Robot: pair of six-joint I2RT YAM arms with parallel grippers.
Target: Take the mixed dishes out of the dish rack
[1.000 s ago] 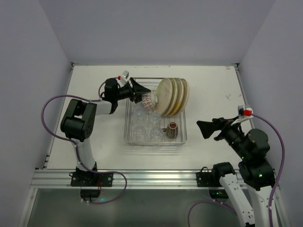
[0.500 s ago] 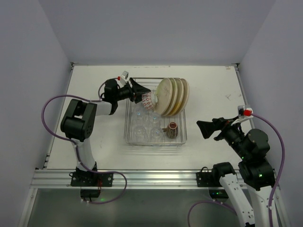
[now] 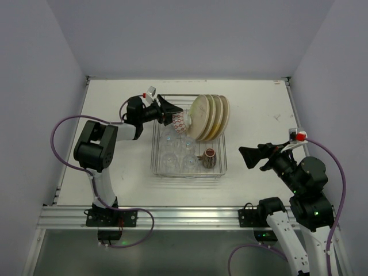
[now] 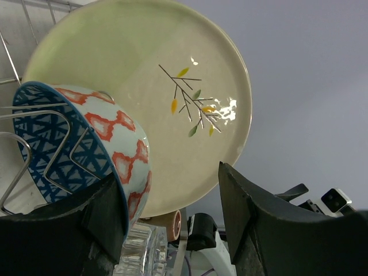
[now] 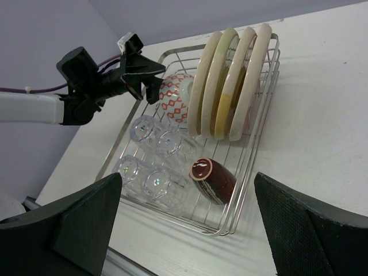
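Top external: fixed, high, behind both arm bases, looks down and forward over the whole table (image 3: 259, 109), dish rack (image 3: 221, 164) mid-frame and far off. Left wrist: very near, low by the rack wires, tilted upward between its own fingers (image 4: 259, 230) at the bowl (image 4: 86, 149) and front plate (image 4: 172, 69), wall beyond. Right wrist: from the table's right side, mid range, looks down and leftward across the full rack, own fingers at the bottom corners. All three share bowl and front plate; right wrist also catches the left gripper (image 5: 161, 82)
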